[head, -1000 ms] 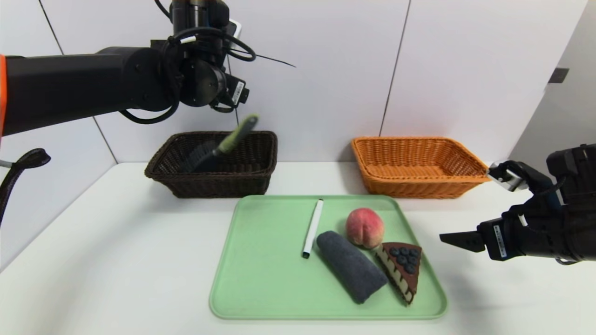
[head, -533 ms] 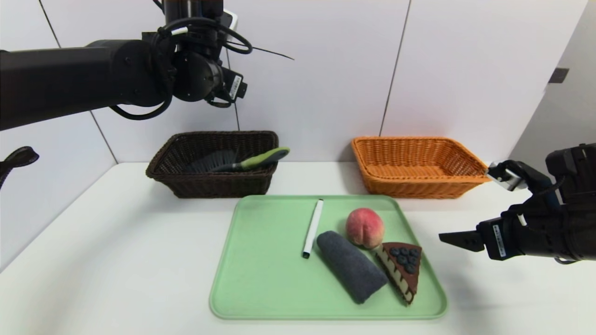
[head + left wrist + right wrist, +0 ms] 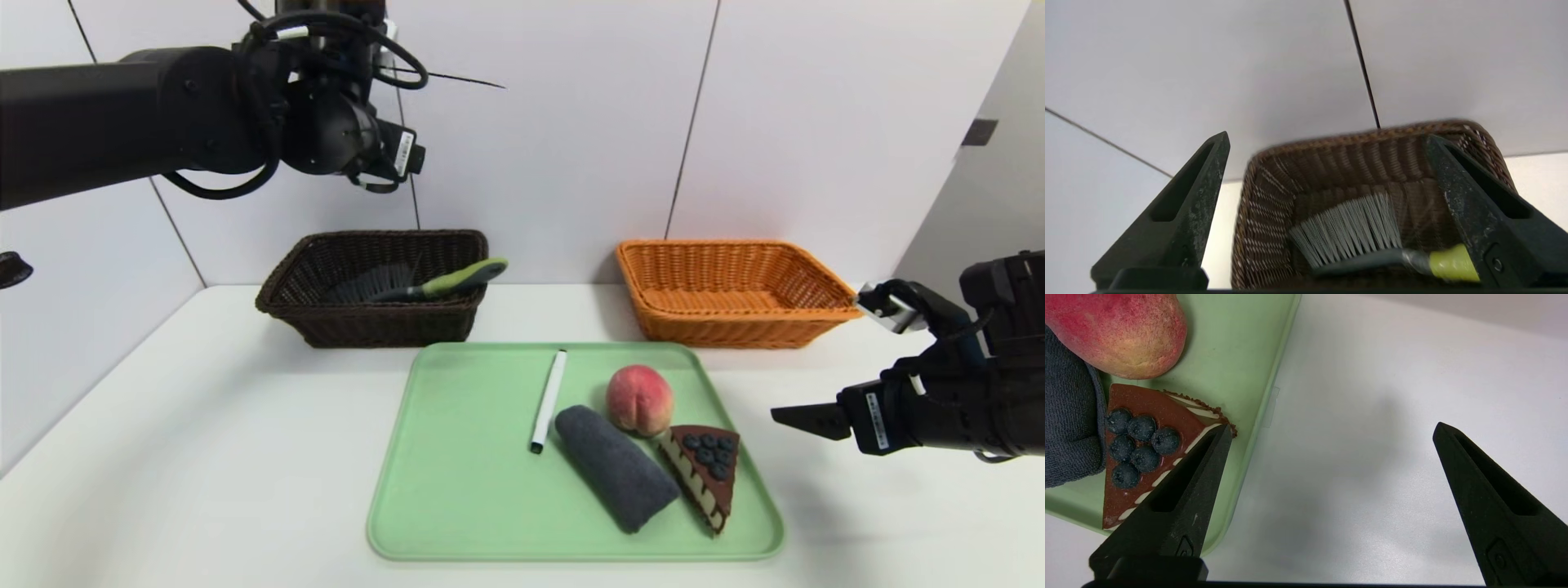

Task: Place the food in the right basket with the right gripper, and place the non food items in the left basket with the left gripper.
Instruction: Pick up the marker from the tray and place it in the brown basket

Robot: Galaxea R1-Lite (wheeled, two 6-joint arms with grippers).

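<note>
The left gripper (image 3: 1327, 175) hangs high above the brown basket (image 3: 371, 322), jaws spread wide and empty. In that basket lies the brush (image 3: 424, 286) (green handle resting over the rim). Beside the green tray (image 3: 457, 490), the right gripper (image 3: 1331, 465) waits open. On the tray: marker (image 3: 548, 400), rolled towel (image 3: 616, 467), peach (image 3: 639, 399), cake slice (image 3: 704, 472). Behind the tray sits the orange basket (image 3: 735, 327).

Brush (image 3: 424, 286) in left basket (image 3: 371, 327); tray (image 3: 457, 490) before both baskets.

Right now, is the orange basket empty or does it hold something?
Empty as far as shown: the orange basket shows only bare weave inside in the head view, though its near wall hides some floor.
</note>
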